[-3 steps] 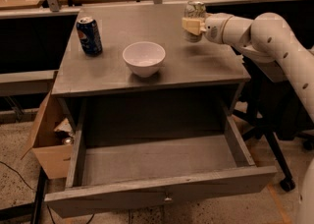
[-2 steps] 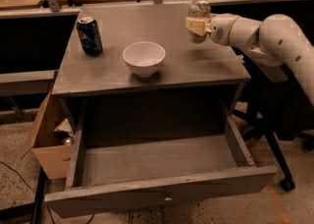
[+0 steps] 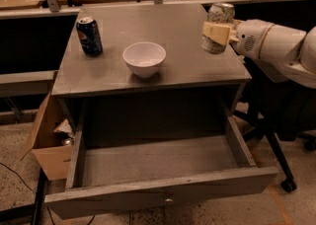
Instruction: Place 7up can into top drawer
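Observation:
The 7up can (image 3: 218, 21) is silvery-grey with a silver top. It is held upright just above the right side of the grey cabinet top (image 3: 168, 66). My gripper (image 3: 216, 32) is shut on the can, its cream finger across the can's front, the white arm reaching in from the right. The top drawer (image 3: 158, 167) is pulled wide open below the cabinet top; its inside shows nothing in it. Its flat front panel has a small round knob (image 3: 169, 200).
A dark blue Pepsi can (image 3: 89, 35) stands at the left of the cabinet top. A white bowl (image 3: 144, 58) sits in the middle. A brown cardboard box (image 3: 47, 145) stands on the floor at the left. A dark chair base (image 3: 276, 135) is at the right.
My gripper has lifted the 7up can and carried it a little to the right. The bowl, the Pepsi can and the drawer have not moved.

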Robot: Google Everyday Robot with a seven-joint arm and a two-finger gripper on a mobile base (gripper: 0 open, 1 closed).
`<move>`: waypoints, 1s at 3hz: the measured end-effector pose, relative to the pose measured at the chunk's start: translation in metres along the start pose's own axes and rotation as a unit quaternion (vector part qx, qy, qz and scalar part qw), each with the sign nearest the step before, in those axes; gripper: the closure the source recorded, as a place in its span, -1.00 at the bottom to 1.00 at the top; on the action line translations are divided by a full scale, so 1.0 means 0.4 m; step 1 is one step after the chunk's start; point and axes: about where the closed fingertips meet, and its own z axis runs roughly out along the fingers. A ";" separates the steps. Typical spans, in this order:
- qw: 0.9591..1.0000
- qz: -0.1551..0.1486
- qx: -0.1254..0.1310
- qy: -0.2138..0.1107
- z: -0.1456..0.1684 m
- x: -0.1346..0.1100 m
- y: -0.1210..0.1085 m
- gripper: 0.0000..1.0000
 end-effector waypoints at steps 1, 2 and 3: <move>0.998 -0.029 -0.047 0.018 -0.083 0.022 0.122 1.00; 0.998 -0.029 -0.047 0.018 -0.083 0.022 0.123 1.00; 0.997 -0.032 -0.074 0.003 -0.080 0.028 0.163 1.00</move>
